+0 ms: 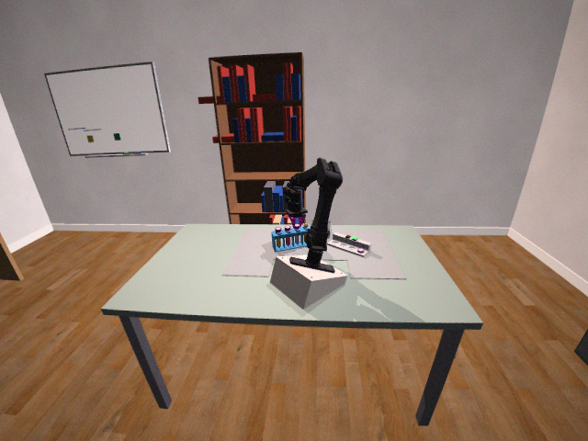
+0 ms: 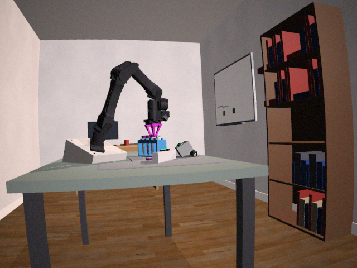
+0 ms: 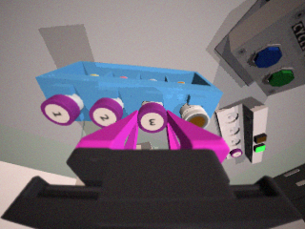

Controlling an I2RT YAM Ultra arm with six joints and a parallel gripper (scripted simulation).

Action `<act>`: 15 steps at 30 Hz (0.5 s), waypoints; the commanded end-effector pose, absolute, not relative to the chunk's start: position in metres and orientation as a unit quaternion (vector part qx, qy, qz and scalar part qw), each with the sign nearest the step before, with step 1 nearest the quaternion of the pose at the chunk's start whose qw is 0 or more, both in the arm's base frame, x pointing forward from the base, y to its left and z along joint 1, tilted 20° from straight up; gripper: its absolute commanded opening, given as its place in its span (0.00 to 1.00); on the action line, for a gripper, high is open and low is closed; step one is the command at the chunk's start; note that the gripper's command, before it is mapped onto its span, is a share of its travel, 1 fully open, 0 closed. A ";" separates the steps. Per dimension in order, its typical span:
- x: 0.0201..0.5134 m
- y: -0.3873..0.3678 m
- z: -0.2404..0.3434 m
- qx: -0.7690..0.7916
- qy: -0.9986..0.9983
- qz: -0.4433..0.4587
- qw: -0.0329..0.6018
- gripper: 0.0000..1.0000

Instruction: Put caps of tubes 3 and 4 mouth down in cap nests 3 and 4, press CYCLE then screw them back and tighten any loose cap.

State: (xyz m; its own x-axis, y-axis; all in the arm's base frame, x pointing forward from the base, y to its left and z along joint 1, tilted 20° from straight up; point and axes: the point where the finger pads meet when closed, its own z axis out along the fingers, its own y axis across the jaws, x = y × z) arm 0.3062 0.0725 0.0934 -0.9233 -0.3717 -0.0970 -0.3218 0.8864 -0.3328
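The blue decapping station (image 3: 129,86) holds its tubes in a row. My gripper (image 3: 152,114) has magenta fingers and is shut on the purple cap marked 3 (image 3: 152,119), which sits at the top of tube 3, in line with cap 1 (image 3: 59,111) and cap 2 (image 3: 105,113). Tube 4 (image 3: 195,114) stands open with no cap. Another purple cap (image 3: 234,154) lies in an end nest of the cap tray (image 3: 233,129). On the console the green lamp (image 3: 259,149) is lit and the amber lamp (image 3: 259,138) is dark. In the exterior view the gripper (image 2: 152,133) points straight down over the station (image 2: 151,147).
The small desk carries the blue CYCLE key (image 3: 267,56) and the green READY key (image 3: 280,77), beyond the tray. The arm's white base block (image 1: 306,282) stands in front of the station. A grey mat (image 1: 313,254) lies under the fixtures.
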 end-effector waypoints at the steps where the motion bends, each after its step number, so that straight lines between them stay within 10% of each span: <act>1: 0.307 0.074 0.097 -0.052 0.983 -0.143 0.105 0.00; 15: 0.308 0.074 0.097 0.241 0.954 -0.105 0.143 0.00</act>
State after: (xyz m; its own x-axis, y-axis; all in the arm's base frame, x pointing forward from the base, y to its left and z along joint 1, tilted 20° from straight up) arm 0.3062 0.0721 0.0931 -0.9293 0.2417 -0.2792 0.3039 0.9300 -0.2065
